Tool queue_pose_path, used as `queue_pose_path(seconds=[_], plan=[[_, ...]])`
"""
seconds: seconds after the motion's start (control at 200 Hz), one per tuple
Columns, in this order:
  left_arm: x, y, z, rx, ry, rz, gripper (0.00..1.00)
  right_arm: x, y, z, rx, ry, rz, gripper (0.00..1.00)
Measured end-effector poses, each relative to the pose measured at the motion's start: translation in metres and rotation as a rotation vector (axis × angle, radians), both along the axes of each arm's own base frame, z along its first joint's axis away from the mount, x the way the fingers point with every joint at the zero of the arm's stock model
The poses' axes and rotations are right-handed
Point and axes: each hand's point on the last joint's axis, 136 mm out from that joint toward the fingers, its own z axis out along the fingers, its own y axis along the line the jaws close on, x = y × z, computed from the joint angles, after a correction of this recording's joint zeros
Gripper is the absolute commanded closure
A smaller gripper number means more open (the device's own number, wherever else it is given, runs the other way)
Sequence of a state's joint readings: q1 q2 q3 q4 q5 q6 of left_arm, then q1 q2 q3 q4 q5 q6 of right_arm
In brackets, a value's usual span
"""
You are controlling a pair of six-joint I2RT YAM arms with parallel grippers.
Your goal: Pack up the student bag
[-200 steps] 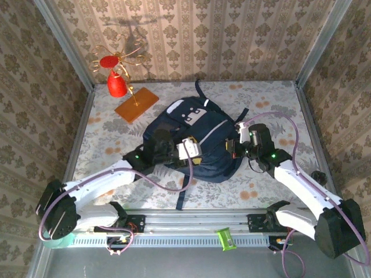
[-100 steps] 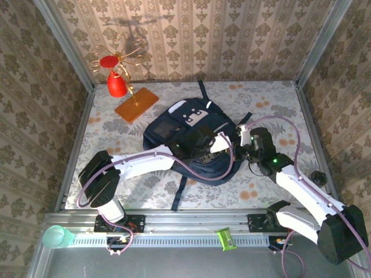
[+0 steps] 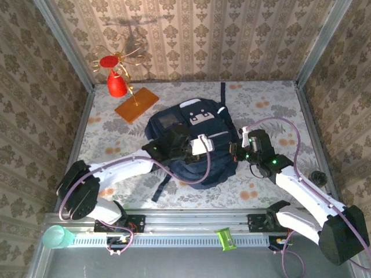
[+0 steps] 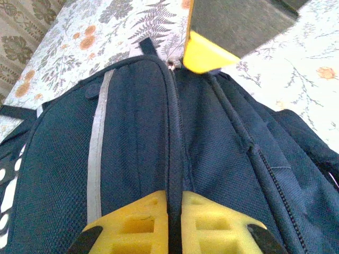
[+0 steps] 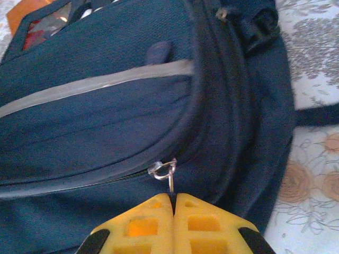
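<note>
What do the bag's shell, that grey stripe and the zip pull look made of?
Student bag: matte woven synthetic fabric, probably; fine weave shows. Grey stripe: smooth tape, maybe reflective. Zip pull: bright metal ring, it glints.

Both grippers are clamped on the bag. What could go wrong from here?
1. The right gripper pinches just the tip of the thin metal zipper pull; a tug could slip it out.
2. The left gripper is shut on a narrow ridge of the student bag along its zip; the fabric may slide free, so the bag drags instead of unzipping.
</note>
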State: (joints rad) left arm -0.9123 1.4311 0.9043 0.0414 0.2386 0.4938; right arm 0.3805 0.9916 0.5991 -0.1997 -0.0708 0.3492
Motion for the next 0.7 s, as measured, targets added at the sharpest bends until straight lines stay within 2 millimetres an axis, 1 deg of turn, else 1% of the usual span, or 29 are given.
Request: queue_pose_path(seconds=[0.195,0.26,0.445,0.555,0.7], plan=[[-0.012,0.029,0.003,-0.073,-0.018,-0.141,1.0,0.002,-0.003,0.001,0.008,0.001,0.0,1.0],[-0.014,0.038,0.005,-0.103,-0.02,-0.182,1.0,0.004,0.001,0.0,0.034,0.01,0.026,1.0],[-0.007,0.058,0.01,-0.153,-0.017,-0.25,1.0,0.011,0.018,0.003,0.089,0.021,0.107,1.0],[-0.007,0.065,0.008,-0.161,-0.019,-0.286,1.0,0.019,0.023,0.003,0.105,0.025,0.129,1.0],[-0.007,0.064,0.004,-0.161,-0.007,-0.334,1.0,0.028,0.024,-0.002,0.108,0.052,0.126,1.0]])
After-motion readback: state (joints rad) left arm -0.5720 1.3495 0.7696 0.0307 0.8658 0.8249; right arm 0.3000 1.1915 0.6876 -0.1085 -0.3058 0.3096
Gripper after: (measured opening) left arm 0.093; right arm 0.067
